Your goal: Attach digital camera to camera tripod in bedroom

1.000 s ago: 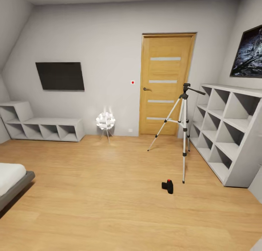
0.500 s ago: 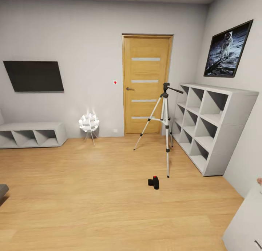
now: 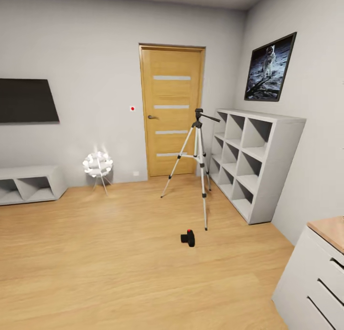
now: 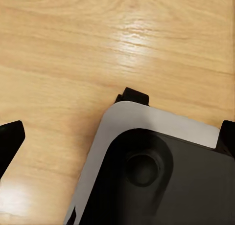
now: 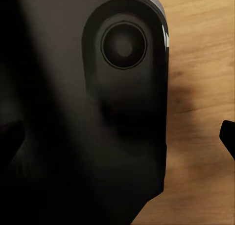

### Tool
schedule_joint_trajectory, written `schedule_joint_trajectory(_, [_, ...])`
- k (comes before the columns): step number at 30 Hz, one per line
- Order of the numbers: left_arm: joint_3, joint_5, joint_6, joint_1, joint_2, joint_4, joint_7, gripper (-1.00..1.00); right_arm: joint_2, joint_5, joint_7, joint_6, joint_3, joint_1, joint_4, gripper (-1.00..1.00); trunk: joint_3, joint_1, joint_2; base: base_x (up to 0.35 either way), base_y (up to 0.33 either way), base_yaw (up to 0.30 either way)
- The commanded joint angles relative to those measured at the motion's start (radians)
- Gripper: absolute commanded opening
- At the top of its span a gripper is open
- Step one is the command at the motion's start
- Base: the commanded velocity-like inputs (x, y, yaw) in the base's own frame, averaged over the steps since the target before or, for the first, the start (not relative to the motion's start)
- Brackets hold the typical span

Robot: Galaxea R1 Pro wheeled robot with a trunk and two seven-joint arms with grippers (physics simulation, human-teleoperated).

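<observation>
Camera tripod between wooden door and cube shelf, digital camera on wood floor beside it, gripper states indeterminable.

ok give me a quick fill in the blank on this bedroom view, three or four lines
1. The digital camera lies on the ____.
2. The camera tripod stands between the wooden door and the white cube ____.
3. The button on top of the camera is ____.
4. The picture above the shelf shows an ____.

Missing words: floor; shelf; red; astronaut
</observation>
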Motion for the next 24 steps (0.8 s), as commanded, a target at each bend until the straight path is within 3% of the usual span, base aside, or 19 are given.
schedule_joint_trajectory(1, [0.0, 0.005, 0.0, 0.0, 0.0, -0.001, 0.002, 1.0, 0.0, 0.0, 0.0, -0.002, -0.001, 0.0, 0.0, 1.0, -0.001, 0.0, 0.0, 0.138, 0.0, -0.056])
schedule_joint_trajectory(24, [0.009, 0.007, 0.001, 0.0, -0.001, 0.035, 0.007, 1.0, 0.0, 0.007, -0.001, 0.007, 0.011, 0.0, 0.0, 1.0, -0.001, 0.0, 0.0, 0.301, 0.0, -0.006])
